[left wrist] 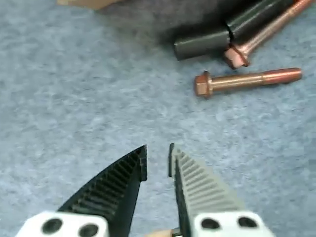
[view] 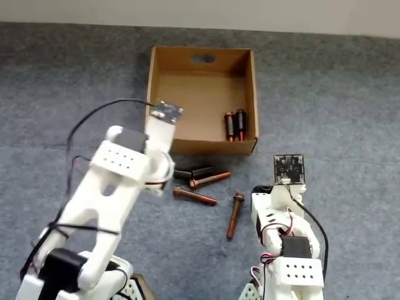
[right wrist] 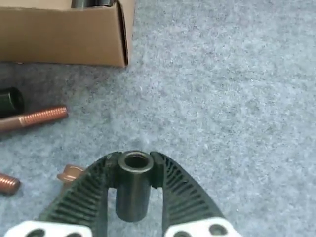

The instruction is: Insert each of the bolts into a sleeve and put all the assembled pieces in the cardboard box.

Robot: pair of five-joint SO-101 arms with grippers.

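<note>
My right gripper (right wrist: 134, 160) clasps a sleeve (right wrist: 133, 195) near the cardboard box (right wrist: 59, 34); my left gripper (left wrist: 158, 150), slightly parted, seems empty.

Copper, black and brown on grey.
Copper bolts (left wrist: 247, 81), black sleeve (right wrist: 133, 187), plain brown cardboard box (view: 187, 100), mottled grey carpet (view: 337, 94); white arms (view: 106, 194), black ribbed fingers (right wrist: 185, 197).

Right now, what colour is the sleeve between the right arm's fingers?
The sleeve is black; right wrist view shows it best.

High camera looks steeply down from above; both wrist cameras hug the carpet (view: 350, 94), all sharing the bolts (view: 195, 196) at six o'clock of the cardboard box (view: 203, 147).
</note>
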